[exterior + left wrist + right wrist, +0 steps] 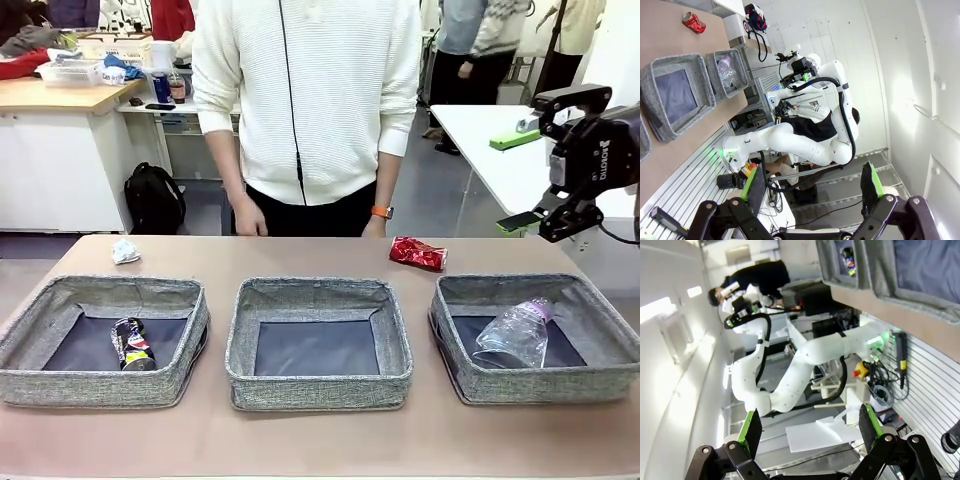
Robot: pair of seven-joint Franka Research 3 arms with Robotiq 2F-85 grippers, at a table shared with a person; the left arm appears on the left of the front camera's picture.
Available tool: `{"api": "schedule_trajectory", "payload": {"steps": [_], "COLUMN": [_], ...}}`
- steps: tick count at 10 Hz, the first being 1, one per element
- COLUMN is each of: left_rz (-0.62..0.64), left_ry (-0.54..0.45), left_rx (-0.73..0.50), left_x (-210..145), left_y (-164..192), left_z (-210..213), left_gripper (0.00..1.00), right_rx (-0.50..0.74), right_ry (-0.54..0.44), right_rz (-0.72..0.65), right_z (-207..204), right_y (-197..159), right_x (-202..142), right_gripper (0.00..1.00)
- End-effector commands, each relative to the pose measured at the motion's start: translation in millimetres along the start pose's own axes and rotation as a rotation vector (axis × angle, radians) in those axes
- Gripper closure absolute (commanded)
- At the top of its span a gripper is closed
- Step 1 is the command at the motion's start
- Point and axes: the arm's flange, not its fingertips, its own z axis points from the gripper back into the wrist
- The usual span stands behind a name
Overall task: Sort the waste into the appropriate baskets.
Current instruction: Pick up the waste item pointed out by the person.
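Three baskets sit in a row across the near side of the table [320, 440]. The left basket [100, 290] holds a dark can [132, 345] and the right basket [530, 285] a clear bottle [515, 335] lying on its side. The middle basket [318, 292] has nothing in it. That looks like metal to the left and plastic to the right, with the middle probably kept for paper.

Two pieces are waiting on the far strip of tabletop. A dented red can [417, 253] lies beyond the gap between the middle and right baskets, and a paper wad [125, 251] lies beyond the left basket.

The right gripper [512, 182] hangs high over the far right corner, jaws spread wide with nothing between them. The left gripper [811, 182] is also fully spread and holding nothing, turned away from the table. Both seem parked clear of the baskets.

The person [305, 100] stands at the far edge with hands down by the tabletop.
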Motion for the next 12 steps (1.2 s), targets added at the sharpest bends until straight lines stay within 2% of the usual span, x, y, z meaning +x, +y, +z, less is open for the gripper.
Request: {"api": "schedule_trajectory", "payload": {"steps": [1,12], "left_rz": [-0.021,-0.021], "left_ry": [-0.003,-0.003], "left_rx": [-0.024,-0.024], "left_x": [-0.4,-0.4], "left_y": [-2.1,-2.1], "left_z": [-1.0,-1.0], "left_gripper": [0.00,0.00], "right_rx": [0.016,0.016], "right_ry": [0.002,0.002], "right_rz": [-0.015,-0.015], "right_z": [-0.7,-0.7], "right_y": [4.5,4.5], "right_x": [-1.8,-1.8], "right_gripper": [0.00,0.00]}}
